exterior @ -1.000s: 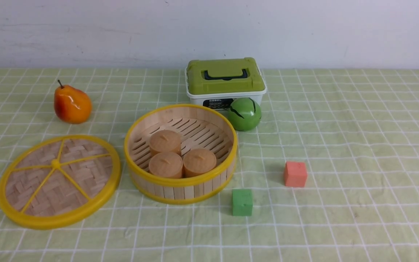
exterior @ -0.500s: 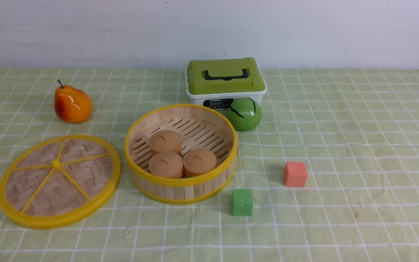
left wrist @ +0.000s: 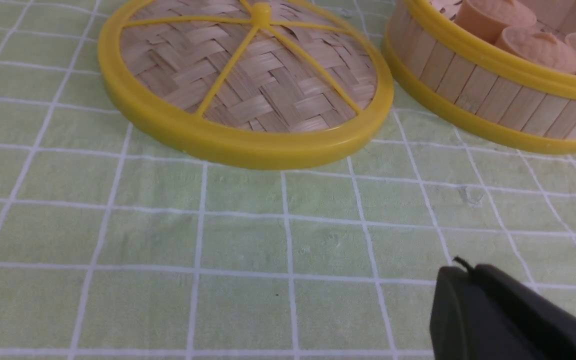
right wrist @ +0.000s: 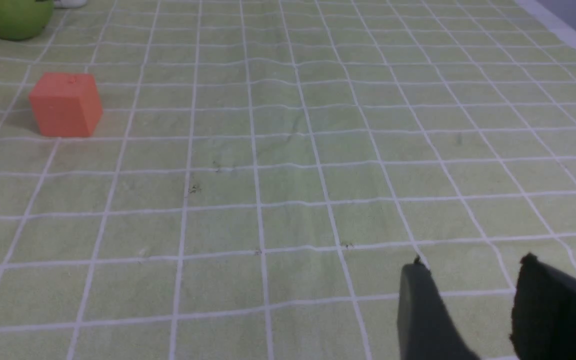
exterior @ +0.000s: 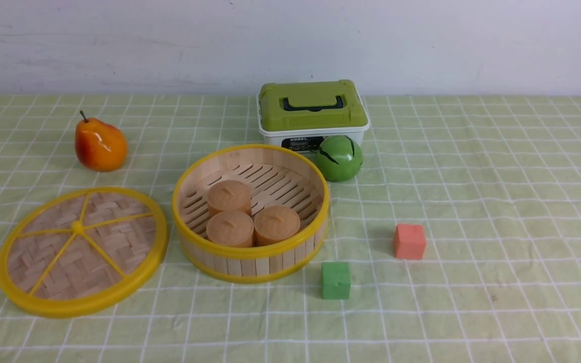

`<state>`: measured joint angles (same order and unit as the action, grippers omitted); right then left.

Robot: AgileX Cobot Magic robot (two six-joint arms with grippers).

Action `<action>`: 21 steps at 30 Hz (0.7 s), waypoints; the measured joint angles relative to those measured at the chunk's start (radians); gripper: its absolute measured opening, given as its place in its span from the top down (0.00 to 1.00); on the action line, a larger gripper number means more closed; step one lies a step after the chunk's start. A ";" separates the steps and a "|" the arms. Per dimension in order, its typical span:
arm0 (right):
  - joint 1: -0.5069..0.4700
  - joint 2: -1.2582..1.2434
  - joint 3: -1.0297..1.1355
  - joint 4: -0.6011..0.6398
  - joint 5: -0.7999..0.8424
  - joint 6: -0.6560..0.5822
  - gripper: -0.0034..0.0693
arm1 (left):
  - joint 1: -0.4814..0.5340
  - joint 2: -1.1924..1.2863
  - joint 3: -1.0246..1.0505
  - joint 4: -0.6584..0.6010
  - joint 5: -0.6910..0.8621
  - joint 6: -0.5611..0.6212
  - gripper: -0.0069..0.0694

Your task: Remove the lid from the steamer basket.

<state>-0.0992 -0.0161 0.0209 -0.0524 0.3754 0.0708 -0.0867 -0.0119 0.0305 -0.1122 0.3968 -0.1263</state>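
Bright, even light, soft short shadows, all 3 views sharp, no glare.

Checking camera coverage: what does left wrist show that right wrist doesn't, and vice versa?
Only the left wrist view: the lid flat on the cloth, and the open steamer basket beside it holding tan buns. Only the right wrist view: the orange cube and part of the green ball. Both: the green checked tablecloth and dark tips of that arm's own hand; the right hand has a gap between its tips.
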 joint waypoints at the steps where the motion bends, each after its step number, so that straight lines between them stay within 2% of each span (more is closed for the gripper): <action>1: 0.000 0.000 0.000 0.000 0.000 0.000 0.62 | 0.000 0.000 0.000 0.000 0.000 0.000 0.92; 21: 0.000 0.000 0.000 0.000 0.000 0.000 0.62 | 0.000 0.000 0.000 0.000 0.002 0.000 0.91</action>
<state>-0.0992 -0.0161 0.0209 -0.0524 0.3754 0.0708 -0.0867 -0.0119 0.0305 -0.1122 0.3986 -0.1263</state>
